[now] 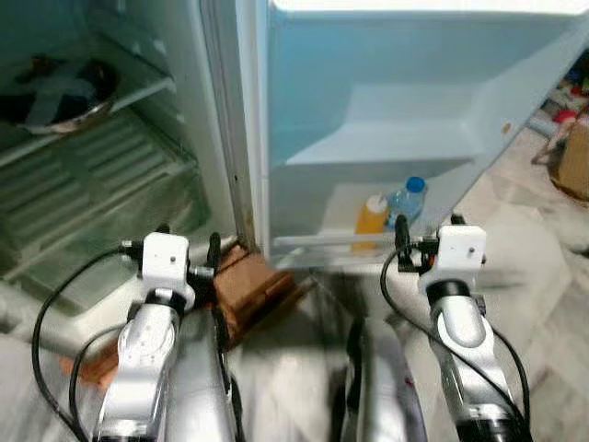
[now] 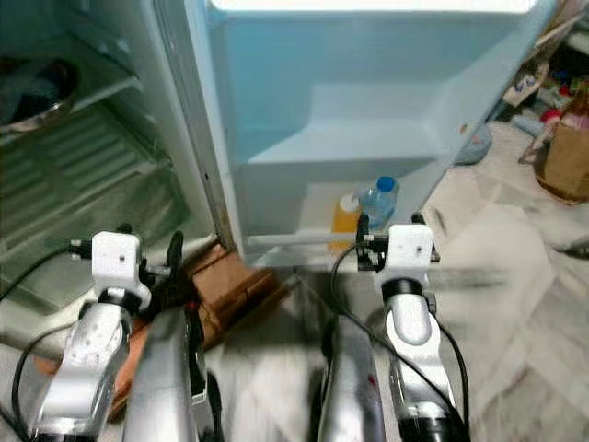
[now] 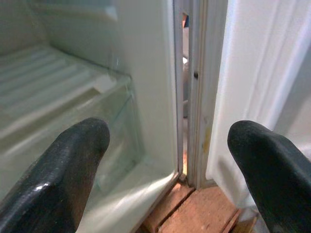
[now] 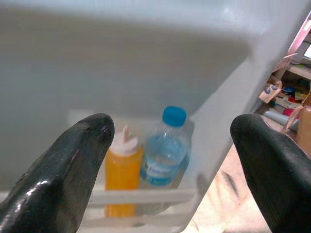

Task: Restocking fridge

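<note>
The right gripper (image 4: 167, 160) hangs with fingers spread, empty, just short of the fridge door's (image 1: 414, 83) lowest shelf (image 1: 322, 241). Its wrist view shows what the head views blur: a clear water bottle (image 4: 165, 150) with a blue cap, touching an orange squeeze bottle (image 4: 122, 170) on its left, both upright behind a white rail. The left gripper (image 3: 167, 165), also spread, faces the hinge gap beside ribbed glass shelving (image 1: 92, 175) and brown blocks (image 1: 253, 285).

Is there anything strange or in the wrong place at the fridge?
Yes: reddish bricks sit under the fridge's corner by the door hinge, as if propping it. The orange bottle and water bottle stand upright in the door shelf.
</note>
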{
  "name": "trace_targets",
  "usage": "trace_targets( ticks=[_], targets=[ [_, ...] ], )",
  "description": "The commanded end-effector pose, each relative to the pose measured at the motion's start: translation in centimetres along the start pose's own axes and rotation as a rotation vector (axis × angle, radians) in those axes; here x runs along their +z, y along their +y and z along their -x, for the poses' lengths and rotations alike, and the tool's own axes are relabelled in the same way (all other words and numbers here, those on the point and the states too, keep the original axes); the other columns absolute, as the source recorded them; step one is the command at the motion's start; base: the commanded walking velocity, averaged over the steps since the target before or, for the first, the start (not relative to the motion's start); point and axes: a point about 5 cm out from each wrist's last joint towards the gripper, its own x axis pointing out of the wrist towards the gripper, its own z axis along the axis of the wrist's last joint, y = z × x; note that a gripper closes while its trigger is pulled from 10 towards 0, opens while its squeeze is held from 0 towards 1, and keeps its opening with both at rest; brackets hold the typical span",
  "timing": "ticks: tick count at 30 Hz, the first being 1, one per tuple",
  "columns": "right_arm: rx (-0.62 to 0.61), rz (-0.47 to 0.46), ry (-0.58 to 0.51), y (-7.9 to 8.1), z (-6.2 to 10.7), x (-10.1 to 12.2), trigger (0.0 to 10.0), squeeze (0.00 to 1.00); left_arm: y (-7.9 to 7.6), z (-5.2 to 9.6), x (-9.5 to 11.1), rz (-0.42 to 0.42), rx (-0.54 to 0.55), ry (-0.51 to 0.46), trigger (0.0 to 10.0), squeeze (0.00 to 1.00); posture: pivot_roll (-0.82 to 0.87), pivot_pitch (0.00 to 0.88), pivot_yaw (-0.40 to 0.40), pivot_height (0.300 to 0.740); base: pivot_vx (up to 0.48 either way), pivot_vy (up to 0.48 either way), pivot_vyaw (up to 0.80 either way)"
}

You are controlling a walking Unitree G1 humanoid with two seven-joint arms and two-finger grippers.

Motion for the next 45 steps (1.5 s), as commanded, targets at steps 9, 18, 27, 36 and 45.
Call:
trace_targets(
  ticks=[9,18,27,36,45],
  targets=[
    [-0.024,0.003,0.018,-0.7,-0.2,-0.2,10.0,0.0,-0.8,-0.4,-0.9,0.0,-0.012,0.033,10.0,0.0,0.05,0.026,-0.059,0.698,0.0,0.0,0.0],
    [-0.04,-0.012,0.045,-1.0,-0.2,-0.8,10.0,0.0,-1.2,-0.7,-1.3,0.003,-0.023,0.04,10.0,0.0,0.04,0.014,-0.06,0.74,0.0,0.0,0.0],
    [-0.035,-0.028,0.116,-0.7,-0.2,-2.1,10.0,0.0,-1.3,-1.2,-1.3,0.002,-0.022,0.038,10.0,0.0,0.04,0.009,-0.064,0.74,0.0,0.0,0.0],
    [-0.009,-0.031,0.117,-0.3,-0.6,-2.2,10.0,0.0,-1.4,-1.5,-1.3,-0.009,-0.026,0.037,10.0,0.0,0.03,0.019,-0.05,0.74,0.0,-0.176,0.0],
    [0.022,-0.037,0.109,0.3,-0.8,-2.1,10.0,0.0,-1.3,-1.7,-1.2,-0.033,-0.031,0.035,10.0,0.0,0.03,0.019,-0.043,0.74,0.0,-0.44,0.0]
  ],
)
